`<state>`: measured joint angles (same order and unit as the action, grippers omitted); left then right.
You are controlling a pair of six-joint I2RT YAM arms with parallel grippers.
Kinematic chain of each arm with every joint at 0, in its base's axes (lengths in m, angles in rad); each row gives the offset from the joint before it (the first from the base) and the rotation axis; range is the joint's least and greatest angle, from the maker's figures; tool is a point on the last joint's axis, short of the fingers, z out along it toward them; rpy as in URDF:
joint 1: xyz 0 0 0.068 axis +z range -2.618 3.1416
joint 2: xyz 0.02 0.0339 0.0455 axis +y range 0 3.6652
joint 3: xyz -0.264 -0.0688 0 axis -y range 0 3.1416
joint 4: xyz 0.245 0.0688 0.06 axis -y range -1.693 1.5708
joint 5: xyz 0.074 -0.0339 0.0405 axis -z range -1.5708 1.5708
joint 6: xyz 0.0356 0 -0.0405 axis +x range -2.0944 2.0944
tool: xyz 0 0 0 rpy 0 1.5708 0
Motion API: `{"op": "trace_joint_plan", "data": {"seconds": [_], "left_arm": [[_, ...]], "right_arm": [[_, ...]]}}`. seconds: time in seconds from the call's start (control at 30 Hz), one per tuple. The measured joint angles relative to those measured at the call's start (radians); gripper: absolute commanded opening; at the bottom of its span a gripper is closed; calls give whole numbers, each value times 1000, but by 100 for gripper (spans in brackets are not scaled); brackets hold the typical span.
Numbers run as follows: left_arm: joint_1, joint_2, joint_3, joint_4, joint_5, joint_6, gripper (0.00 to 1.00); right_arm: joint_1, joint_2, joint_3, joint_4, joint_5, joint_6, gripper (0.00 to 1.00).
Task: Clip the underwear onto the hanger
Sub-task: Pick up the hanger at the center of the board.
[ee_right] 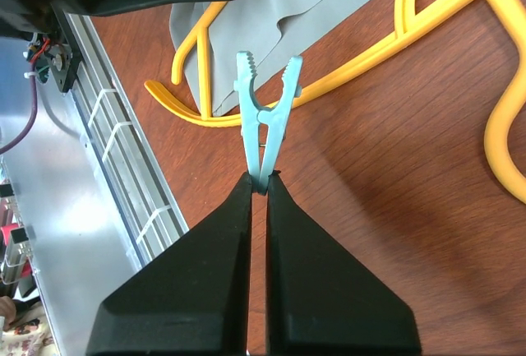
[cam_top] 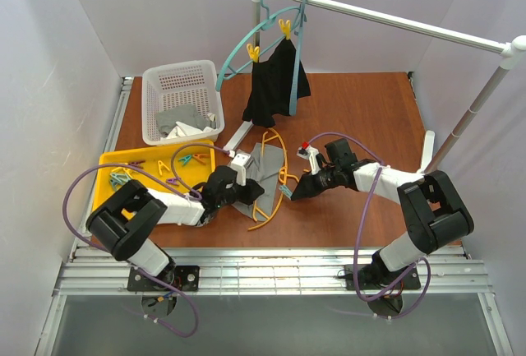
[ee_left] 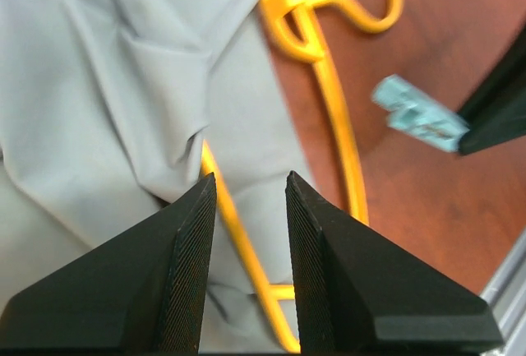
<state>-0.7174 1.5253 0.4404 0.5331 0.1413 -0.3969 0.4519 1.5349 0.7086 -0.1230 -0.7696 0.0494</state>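
While the clip is squeezed and nearing the garment, state is as follows:
underwear (cam_top: 261, 177): grey, flat on the desk (cam_top: 362, 117), draped over the lower part of the hanger, between the two arms.
hanger (cam_top: 279, 152): yellow-orange, lying flat; near bar runs under the fabric edge, hook end points right, toward the right gripper.
clip (ee_right: 265, 113): light teal peg, tail pinched so its toothed mouth gapes, aimed at the hanger bar and fabric edge, just short of both.
right gripper (ee_right: 261, 187): jaws pressed together on the clip tail.
left gripper (ee_left: 246, 200): jaws part spread, hovering over fabric and bar; nothing visibly between them.
step: bringing the opened clip to the hanger-and-fabric overlap; no clip on yet, by my read.
next move needs: mouth straddling both bar and cloth before release; left likely has to pin fabric so it doesn't slide.
other: white basket (cam_top: 182, 101), yellow tray (cam_top: 111, 171) of spare clips, black garment (cam_top: 275, 85) on rail.
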Motion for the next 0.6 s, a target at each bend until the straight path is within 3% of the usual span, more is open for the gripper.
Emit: {"op": "trace_joint_plan", "data": {"seconds": [0.33,0.47,0.6], "left_arm": [[0,59,24,-28,-26,8,30],[0,88,46,-19,-27,17,25],[0,137,84,-2,-31,27,13]], "right_arm": [[0,-3,-6,5,-6,1,1],[0,-3,-6,12,-18,0,1],[12,-3,-6,14,-21,0,1]]}}
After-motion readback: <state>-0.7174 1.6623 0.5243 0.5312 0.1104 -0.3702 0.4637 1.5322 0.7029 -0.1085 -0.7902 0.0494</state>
